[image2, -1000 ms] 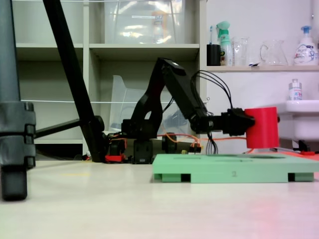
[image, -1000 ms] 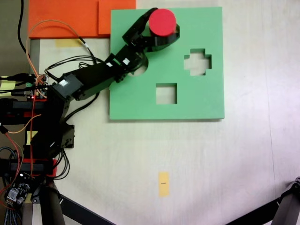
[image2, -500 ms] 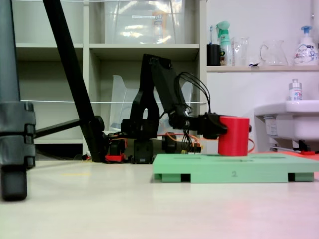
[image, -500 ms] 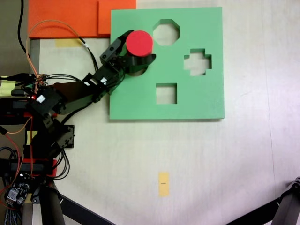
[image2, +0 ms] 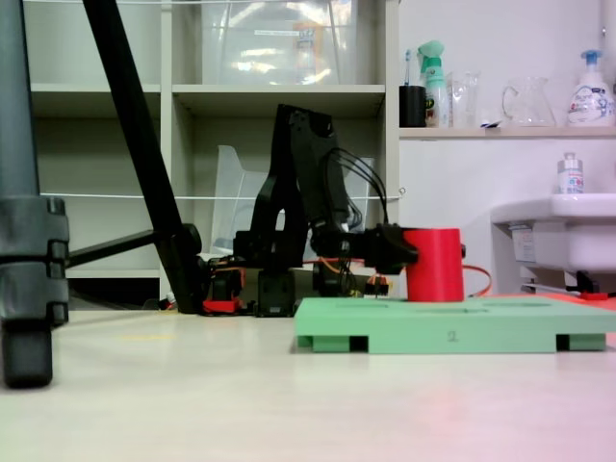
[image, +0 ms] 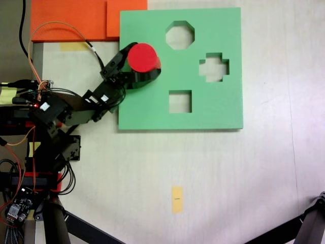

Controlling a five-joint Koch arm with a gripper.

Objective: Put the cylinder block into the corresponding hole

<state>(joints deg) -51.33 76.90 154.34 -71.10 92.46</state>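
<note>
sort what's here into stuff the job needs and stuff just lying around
Belongs to the job:
- red cylinder block, held in the gripper
- green foam board with its cut-outs

Just lying about:
- orange foam sheets
- yellow tape strip
- bottles on the shelf

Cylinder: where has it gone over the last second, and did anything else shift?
The gripper, shut on the cylinder, carried it from over the octagonal cut-out leftward and toward the arm's base in the top-down fixed view, and lower onto the board in the side fixed view. The grip is unchanged; the board stayed put.
</note>
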